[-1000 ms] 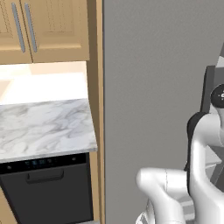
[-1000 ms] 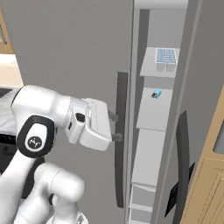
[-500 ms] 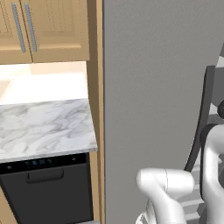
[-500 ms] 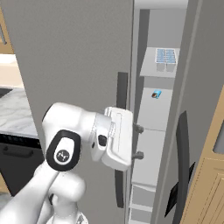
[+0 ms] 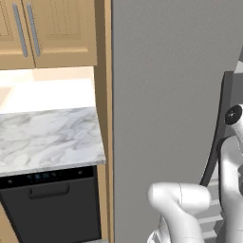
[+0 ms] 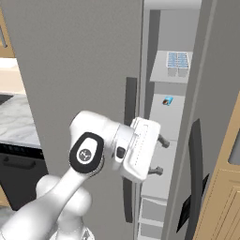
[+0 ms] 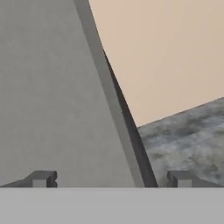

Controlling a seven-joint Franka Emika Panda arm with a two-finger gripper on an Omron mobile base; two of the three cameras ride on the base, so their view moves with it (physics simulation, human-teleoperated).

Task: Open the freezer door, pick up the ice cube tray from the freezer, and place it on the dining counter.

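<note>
Freezer door [image 6: 70, 56] ajar, slanted grey slab on the right of the right base view, long dark handle [image 6: 130, 108] at its free edge; gap looks no wider than a second ago. Freezer [image 6: 161, 28] interior open to sight through that gap: dark inner wall, lighter flat shelves stacked downward. Arm swung rightward over the last second, off the other, shut door's handle and across that door's edge. Gripper [image 6: 161, 155] now just past that handle, pointing into the gap at mid height, fingers spread wide with nothing between them. Same in the hand view: gripper [image 7: 110, 179] tips far apart, bare door face and its edge running up between them. Reads as door-opening step likely done and reach for the tray starting, though the gap looks narrow for the hand, so a further push on the door may be needed. Ice tray [image 6: 178, 61] lying flat on an upper shelf inside, well above the gripper and untouched: two rows of pale blue cells, light grey rim, sitting near the shelf's front edge. Small blue item [image 6: 167, 101] one shelf lower, too small to identify.
</note>
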